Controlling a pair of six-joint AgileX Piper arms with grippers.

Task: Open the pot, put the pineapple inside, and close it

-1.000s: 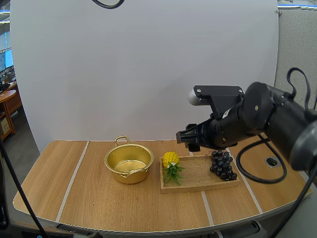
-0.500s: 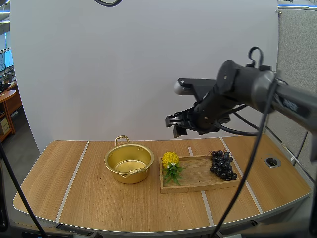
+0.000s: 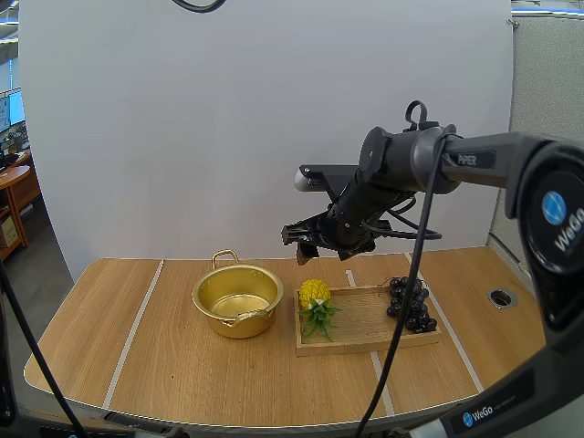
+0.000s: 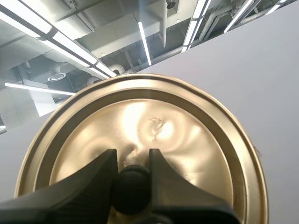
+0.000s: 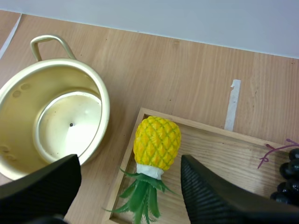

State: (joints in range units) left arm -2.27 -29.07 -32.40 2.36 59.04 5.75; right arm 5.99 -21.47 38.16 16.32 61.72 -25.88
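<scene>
The pineapple (image 5: 157,142) lies on its side at the left end of the wooden tray (image 3: 365,319), its yellow body toward the tray's far-left corner and its green crown pointing at the tray's near edge. It looks like a small model fruit, though I cannot be sure of that from here. If so, it should be light and rigid, with a bumpy skin that gives the pads some purchase. The crown looks thin and bendy, so it is a poor place to pinch. The better hold is across the widest part of the yellow body, coming straight down with one finger on either side. The right claw (image 3: 307,248) hangs above it, fingers spread wide and holding nothing, the fruit showing in the gap between them. Just off the tray's left edge, near the middle of the worktop (image 3: 182,365), stands the gold pot (image 3: 228,324), uncovered and empty, so the drop is a short carry to the left. A bunch of grapes (image 3: 409,304) sits at the tray's right end, well apart from the fruit. The left claw (image 4: 131,163) is clamped on the black knob (image 4: 131,189) of the gold lid (image 4: 154,126).
</scene>
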